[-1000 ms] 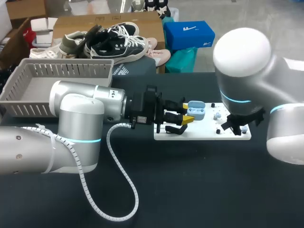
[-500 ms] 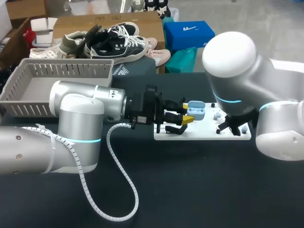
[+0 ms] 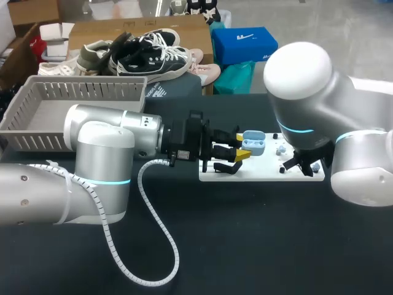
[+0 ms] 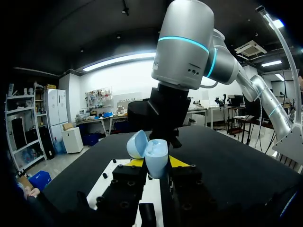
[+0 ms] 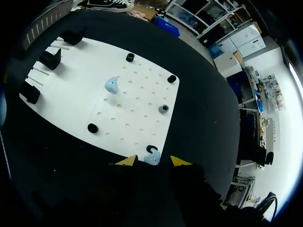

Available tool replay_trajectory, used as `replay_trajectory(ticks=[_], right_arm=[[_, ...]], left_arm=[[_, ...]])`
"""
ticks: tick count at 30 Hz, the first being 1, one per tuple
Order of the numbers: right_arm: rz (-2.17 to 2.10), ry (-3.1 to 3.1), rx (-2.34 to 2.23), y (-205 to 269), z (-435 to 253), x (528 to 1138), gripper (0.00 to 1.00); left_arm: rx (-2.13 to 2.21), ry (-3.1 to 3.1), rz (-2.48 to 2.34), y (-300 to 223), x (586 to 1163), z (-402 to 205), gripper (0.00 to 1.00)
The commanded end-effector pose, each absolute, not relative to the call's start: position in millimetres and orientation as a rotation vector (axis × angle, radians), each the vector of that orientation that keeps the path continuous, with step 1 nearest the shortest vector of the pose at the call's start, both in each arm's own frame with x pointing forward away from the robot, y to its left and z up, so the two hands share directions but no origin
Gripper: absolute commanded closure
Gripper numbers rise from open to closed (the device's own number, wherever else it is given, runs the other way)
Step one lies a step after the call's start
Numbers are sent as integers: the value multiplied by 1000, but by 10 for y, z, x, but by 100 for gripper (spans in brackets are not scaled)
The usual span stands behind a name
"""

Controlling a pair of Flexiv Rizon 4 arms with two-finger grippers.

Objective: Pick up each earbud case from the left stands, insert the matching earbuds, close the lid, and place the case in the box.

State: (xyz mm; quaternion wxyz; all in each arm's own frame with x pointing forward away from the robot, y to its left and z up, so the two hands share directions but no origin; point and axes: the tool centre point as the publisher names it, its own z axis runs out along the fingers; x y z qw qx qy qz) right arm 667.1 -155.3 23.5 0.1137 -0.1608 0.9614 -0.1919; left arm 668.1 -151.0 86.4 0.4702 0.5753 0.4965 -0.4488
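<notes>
Table (image 3: 245, 239): black top; the widest open room lies at six o'clock from the board, crossed only by the hose.
Hose (image 3: 153, 246): white coil off the left arm (image 3: 104, 141); likely to drag if that arm swings toward the box.
Left gripper (image 4: 157, 163): fingers clamped on the case from two sides, above the board's nine o'clock end.
Case (image 4: 155, 153): pale blue, lid (image 4: 137, 144) tipped open.
Board (image 3: 258, 172): white, with black pegs (image 5: 164, 109); its edges are close to both grippers.
Right gripper (image 5: 153, 161): fingers spread, one on either side of the first earbud and apparently not touching it.
First earbud (image 5: 151, 159): on its black stand, toward the board's three o'clock end.
Second earbud (image 5: 111, 85): further in on the board, well apart from the first.
Risk: closing off-centre could flick the earbud off the board; a badly seated earbud would block the lid; the arms crowd each other.
Box (image 3: 92, 92): grey, at ten o'clock from the board.
</notes>
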Motion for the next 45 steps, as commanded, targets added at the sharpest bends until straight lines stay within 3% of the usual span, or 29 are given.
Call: replay_trajectory(ticks=[1,15,21,27,45], right_arm=[[-566,2820,-468,-1548,215,6692,64],[-566,2824,-454,-1538,171,6748,66],[-569,2832,-452,-1527,161,6749,73],[-579,2838,-446,-1541,143,6755,100],[-566,2815,-392,-1542,479,6622,100]], left_arm=[[1408,1214,-1099,-1511,6683,855,100],[1408,1214,-1099,-1511,6683,855,100],[1408,1214,-1099,-1511,6683,855,100],[1408,1214,-1099,-1511,6683,855,100],[1408,1214,-1099,-1511,6683,855,100]])
